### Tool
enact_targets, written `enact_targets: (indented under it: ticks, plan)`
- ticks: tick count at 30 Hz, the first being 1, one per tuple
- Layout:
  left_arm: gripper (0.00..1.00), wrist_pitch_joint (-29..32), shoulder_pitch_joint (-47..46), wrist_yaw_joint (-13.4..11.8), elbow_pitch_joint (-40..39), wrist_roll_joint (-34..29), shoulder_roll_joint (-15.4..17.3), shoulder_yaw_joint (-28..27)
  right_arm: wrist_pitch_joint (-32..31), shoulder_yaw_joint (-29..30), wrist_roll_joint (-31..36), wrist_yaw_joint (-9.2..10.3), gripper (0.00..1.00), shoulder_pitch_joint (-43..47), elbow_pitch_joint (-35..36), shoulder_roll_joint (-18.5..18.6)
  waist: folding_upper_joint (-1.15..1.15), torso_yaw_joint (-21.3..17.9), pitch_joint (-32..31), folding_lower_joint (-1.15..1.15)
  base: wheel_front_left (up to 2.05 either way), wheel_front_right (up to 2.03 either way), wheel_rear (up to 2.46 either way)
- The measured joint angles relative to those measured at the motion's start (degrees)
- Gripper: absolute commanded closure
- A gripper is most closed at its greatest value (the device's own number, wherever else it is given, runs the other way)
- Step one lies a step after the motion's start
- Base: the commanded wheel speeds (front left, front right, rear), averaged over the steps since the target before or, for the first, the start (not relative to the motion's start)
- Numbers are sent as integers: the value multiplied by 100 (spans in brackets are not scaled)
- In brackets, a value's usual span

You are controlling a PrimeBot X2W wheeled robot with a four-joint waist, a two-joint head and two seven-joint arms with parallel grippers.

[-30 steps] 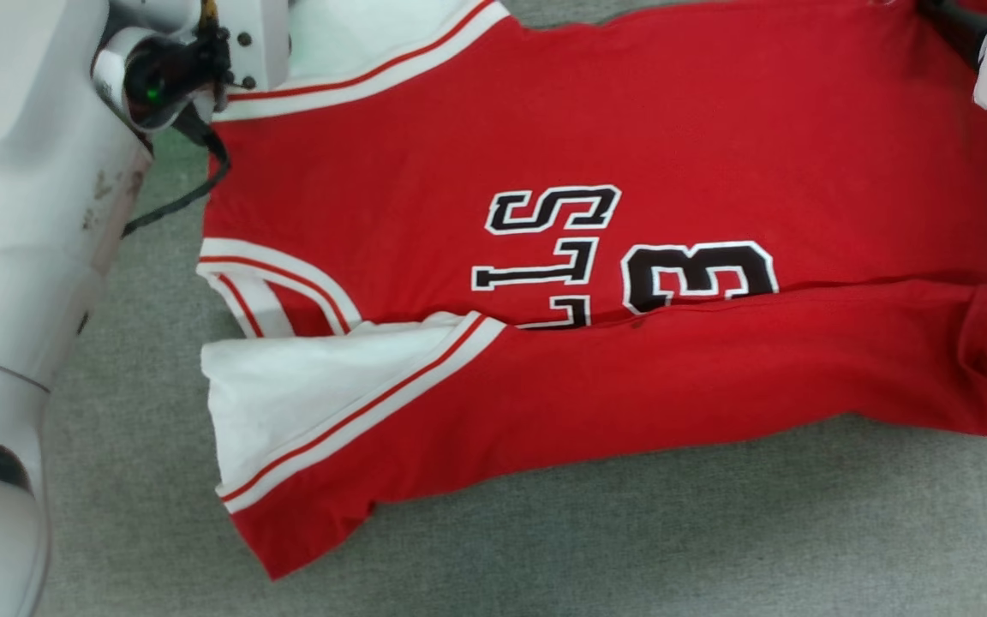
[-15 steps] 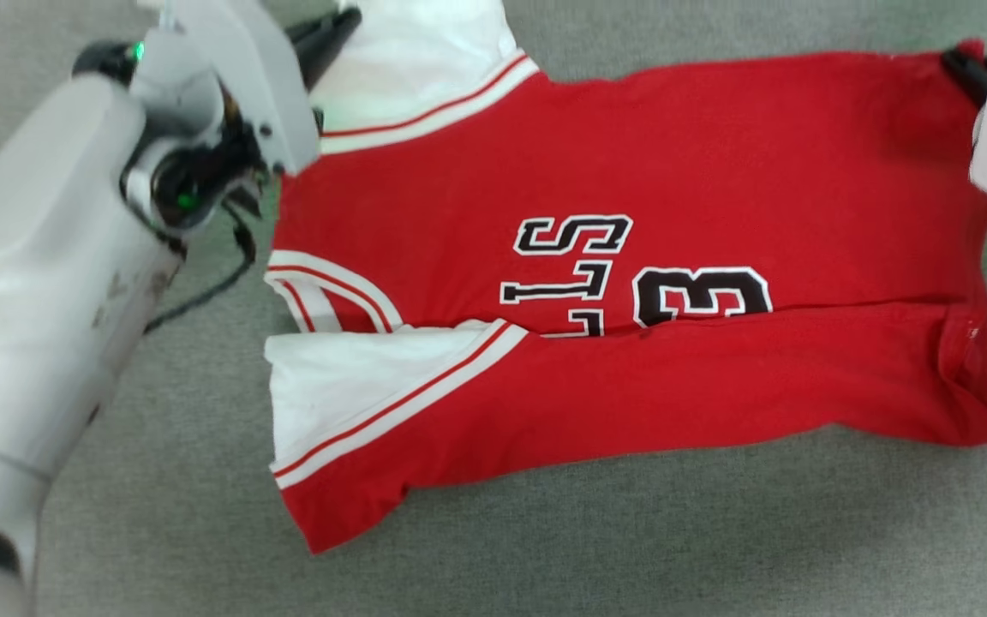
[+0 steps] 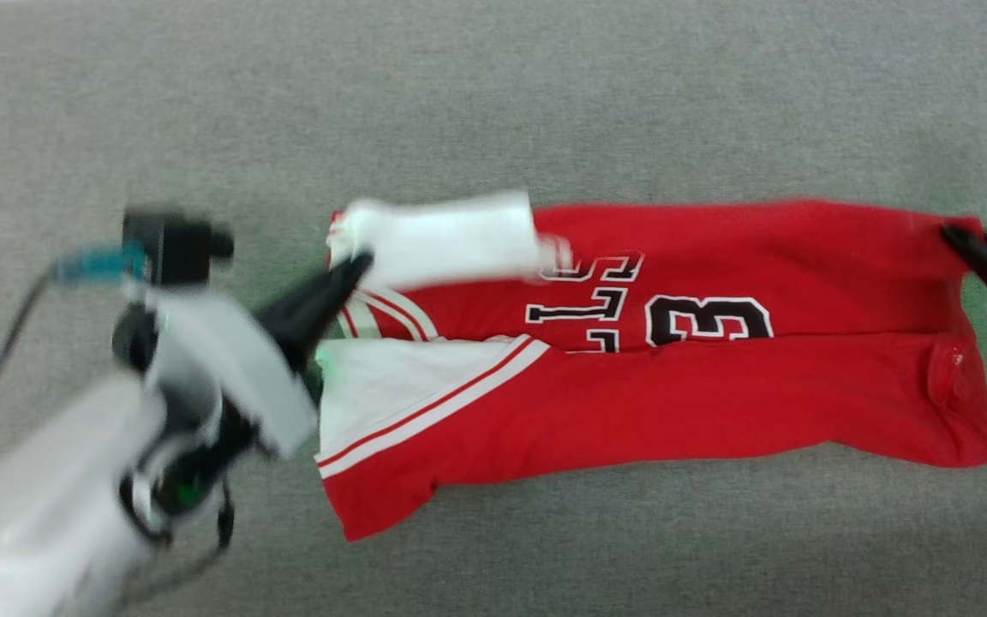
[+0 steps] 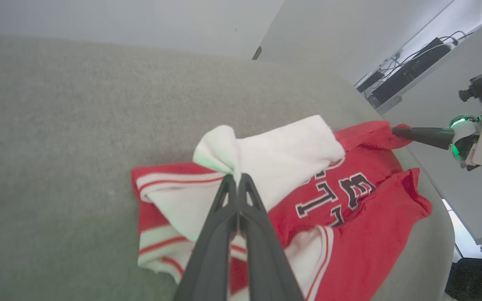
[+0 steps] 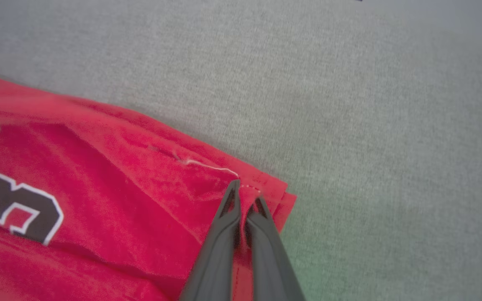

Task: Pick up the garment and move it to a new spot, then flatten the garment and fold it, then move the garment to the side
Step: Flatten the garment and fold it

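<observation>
Left tool (image 4: pixel 237 179) pinching garment (image 3: pixel 673 403) sleeve — right tool (image 5: pixel 246 191) pinching hem corner.

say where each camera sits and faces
Head view: on the head, down at the garment on a grey surface; both arms' jaws show.
Left wrist view: from that wrist along its shut jaws, at the pinched white sleeve.
Right wrist view: from that wrist along its shut jaws, at the pinched red hem corner.
Shared: head and left wrist views show the right jaws there.
</observation>
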State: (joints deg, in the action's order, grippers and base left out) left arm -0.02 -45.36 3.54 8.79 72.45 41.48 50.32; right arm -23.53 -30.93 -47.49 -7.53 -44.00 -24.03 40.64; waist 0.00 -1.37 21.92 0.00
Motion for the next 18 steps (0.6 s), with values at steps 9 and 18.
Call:
enact_targets:
  ticks: [9,18]
  plan:
    - [100,-811,1452,-837,-1435,89,523,-34,-191,985,122,0,100,1524,994,115,0,166,-52,0,0,0,0]
    - [100,-973,1443,-975,-943,-92,183,37,-505,1623,620,1,100,1909,1205,-521,0,118,-1,0,0,0,0]
